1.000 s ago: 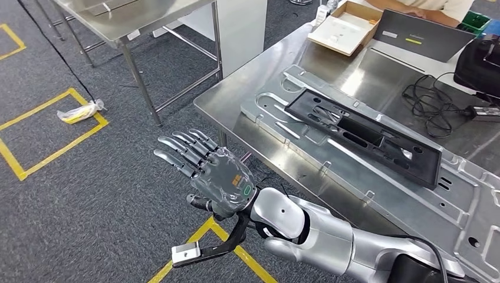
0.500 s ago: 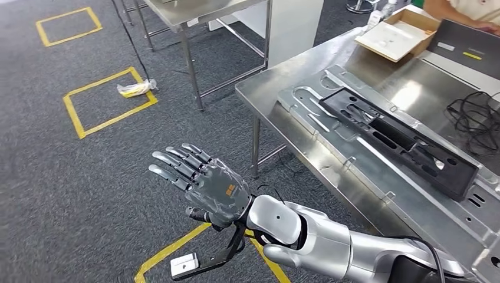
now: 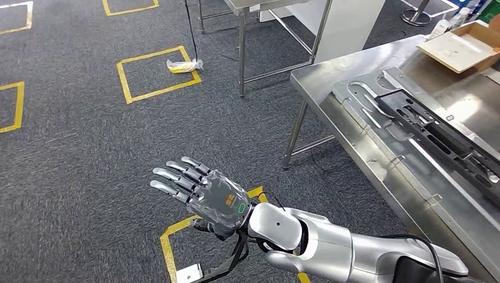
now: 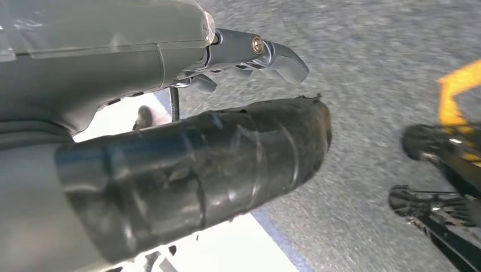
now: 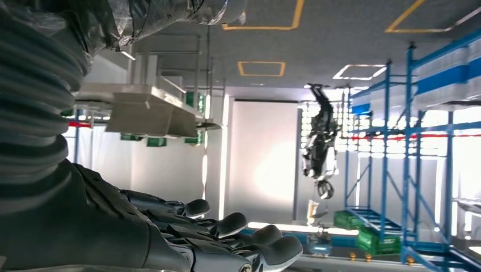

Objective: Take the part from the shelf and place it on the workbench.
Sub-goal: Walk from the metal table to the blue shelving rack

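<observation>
Box: cardboard box (image 3: 467,49), upper right on workbench (image 3: 330,76), contents unclear.
Right hand (image 3: 203,194): fingers spread, empty, lower centre.
Floor: grey carpet (image 3: 76,159).

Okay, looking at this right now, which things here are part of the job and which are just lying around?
Part of the job:
workbench
black part lying on the metal plate on that bench
right robot hand, open and holding nothing
blue shelving

Just lying about:
cardboard box on the bench
yellow wrapper on the floor
second steel table
</observation>
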`<state>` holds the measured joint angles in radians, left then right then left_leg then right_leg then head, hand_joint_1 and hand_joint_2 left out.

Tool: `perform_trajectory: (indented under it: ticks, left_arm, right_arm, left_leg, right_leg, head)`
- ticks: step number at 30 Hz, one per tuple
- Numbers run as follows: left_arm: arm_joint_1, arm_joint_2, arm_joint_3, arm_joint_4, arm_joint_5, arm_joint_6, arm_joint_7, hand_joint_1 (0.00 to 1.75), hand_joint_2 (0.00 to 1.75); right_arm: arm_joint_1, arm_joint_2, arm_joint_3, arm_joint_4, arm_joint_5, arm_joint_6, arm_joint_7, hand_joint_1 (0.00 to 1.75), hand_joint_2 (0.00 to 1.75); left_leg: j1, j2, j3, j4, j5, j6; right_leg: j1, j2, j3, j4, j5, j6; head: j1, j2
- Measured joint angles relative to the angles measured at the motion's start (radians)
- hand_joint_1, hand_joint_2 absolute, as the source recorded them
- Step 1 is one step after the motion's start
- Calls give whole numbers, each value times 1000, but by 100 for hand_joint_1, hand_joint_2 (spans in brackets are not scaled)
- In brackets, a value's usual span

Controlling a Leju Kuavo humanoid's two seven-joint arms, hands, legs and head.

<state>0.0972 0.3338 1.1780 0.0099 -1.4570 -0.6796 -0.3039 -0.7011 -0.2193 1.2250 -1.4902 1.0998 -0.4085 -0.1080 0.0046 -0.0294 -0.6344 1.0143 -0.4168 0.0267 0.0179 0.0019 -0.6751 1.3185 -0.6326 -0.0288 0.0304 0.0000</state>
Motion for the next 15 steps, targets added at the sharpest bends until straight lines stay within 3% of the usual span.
perform_trajectory:
  ticks: [1, 3, 5, 6, 8, 9, 11, 13, 14, 15]
  left_arm:
    - [1, 0, 2, 0, 4, 0, 2, 0, 0]
    - [1, -4, 4, 0, 9, -1, 5, 0, 0]
    - [-1, -11, 8, 1, 13, -3, 7, 0, 0]
    - [0, -13, 11, 1, 15, -4, 9, 0, 0]
    - [6, -12, 15, 2, 19, -5, 12, 0, 0]
    - [9, -11, 17, 2, 21, -5, 13, 0, 0]
    - [11, -7, 21, 3, 24, -5, 15, 0, 0]
    - [8, -6, 24, 3, 29, -5, 16, 0, 0]
    - [7, -7, 25, 3, 32, -6, 17, 0, 0]
    - [7, -8, 25, 3, 34, -6, 18, 0, 0]
  right_arm:
    - [0, -1, 2, 0, -1, 0, 0, 0, 175]
    - [-5, -3, 2, 0, -2, -1, 0, 0, 175]
    - [-15, -4, 2, 0, -5, -1, 0, 0, 175]
    - [-18, -4, 2, 0, -6, 0, 1, 0, 175]
    - [-21, -5, 3, 0, -9, 2, 2, 0, 175]
    - [-21, -5, 4, 0, -10, 3, 2, 0, 175]
    - [-21, -6, 6, 2, -13, 8, 2, 0, 175]
    - [-19, -9, 12, 6, -17, 14, 2, 0, 175]
    - [-17, -11, 16, 10, -19, 16, 1, 0, 175]
    - [-15, -13, 19, 13, -20, 17, 1, 0, 175]
  left_leg:
    - [-3, -15, -14, 1, 12, 1]
    - [-7, -41, -36, 1, 35, 1]
    - [-6, -63, -48, -4, 57, -4]
    - [-4, -74, -52, -10, 68, -9]
    - [-4, -92, -55, -25, 88, -18]
    - [-5, -83, -60, -21, 80, -22]
    - [-3, -36, -85, 46, 8, -30]
    - [8, 5, -119, 167, -73, -49]
    - [17, 14, -127, 215, -85, -60]
    - [27, 21, -122, 235, -76, -71]
  right_leg:
    - [9, 5, 36, -31, 28, -13]
    - [29, 39, 141, -170, 73, -44]
    - [38, 72, 218, -298, 73, -66]
    - [39, 74, 230, -330, 67, -72]
    - [36, 48, 229, -356, 85, -74]
    - [32, 35, 229, -369, 99, -74]
    - [22, 4, 224, -388, 125, -68]
    - [16, -27, 208, -389, 138, -60]
    - [12, -44, 199, -386, 141, -54]
    - [9, -60, 189, -380, 143, -49]
  head:
    - [0, 0]
    - [0, 0]
    - [0, 0]
    - [0, 0]
    - [0, 0]
    - [0, 0]
    - [0, 0]
    - [0, 0]
    - [0, 0]
    - [0, 0]
